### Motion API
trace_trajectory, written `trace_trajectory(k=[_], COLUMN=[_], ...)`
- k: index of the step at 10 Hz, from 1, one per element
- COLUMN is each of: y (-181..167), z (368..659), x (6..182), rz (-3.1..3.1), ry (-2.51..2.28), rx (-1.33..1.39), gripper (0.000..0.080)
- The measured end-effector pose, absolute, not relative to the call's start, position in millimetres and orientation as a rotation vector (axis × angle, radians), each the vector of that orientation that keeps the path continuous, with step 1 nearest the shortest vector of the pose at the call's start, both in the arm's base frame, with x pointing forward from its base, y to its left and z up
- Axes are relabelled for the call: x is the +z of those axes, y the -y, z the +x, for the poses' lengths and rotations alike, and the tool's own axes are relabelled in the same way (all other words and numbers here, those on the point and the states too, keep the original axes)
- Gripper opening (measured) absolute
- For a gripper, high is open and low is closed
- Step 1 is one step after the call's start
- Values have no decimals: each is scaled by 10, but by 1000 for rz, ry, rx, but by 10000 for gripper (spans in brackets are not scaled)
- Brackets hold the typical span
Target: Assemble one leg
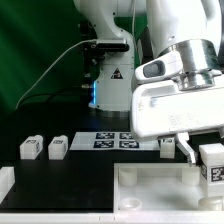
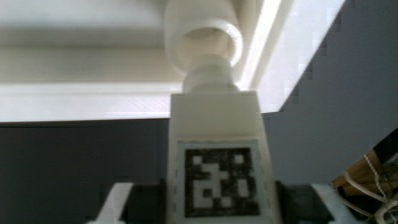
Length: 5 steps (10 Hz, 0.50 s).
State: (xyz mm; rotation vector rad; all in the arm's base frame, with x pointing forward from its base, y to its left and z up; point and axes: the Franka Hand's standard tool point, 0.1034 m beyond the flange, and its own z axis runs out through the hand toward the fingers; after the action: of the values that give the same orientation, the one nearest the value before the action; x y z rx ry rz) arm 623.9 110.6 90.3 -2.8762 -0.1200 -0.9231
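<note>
My gripper [image 1: 204,158] is at the exterior view's right, above the near right corner of the large white tray-like piece [image 1: 150,186]. It is shut on one leg [image 1: 212,165], a white block with a black-and-white tag. In the wrist view the held leg [image 2: 217,150] stands between my fingers [image 2: 121,205], tag facing the camera. Its rounded threaded end [image 2: 210,48] points at the tray-like piece's round corner socket, close to it or touching. Two more legs [image 1: 30,148] [image 1: 57,148] stand at the left, and a third [image 1: 167,147] is partly hidden behind my gripper.
The marker board [image 1: 112,140] lies flat on the black table behind the tray-like piece. A white part [image 1: 5,181] sits at the exterior view's left edge. The robot's base [image 1: 110,85] and a cable stand behind.
</note>
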Motion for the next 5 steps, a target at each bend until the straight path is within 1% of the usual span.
trace_trajectory(k=[2, 5], y=[-1071, -1117], z=[6224, 6210], x=[901, 899], rz=[-2884, -2881], ry=[146, 159], rx=[-925, -922], gripper=[291, 291])
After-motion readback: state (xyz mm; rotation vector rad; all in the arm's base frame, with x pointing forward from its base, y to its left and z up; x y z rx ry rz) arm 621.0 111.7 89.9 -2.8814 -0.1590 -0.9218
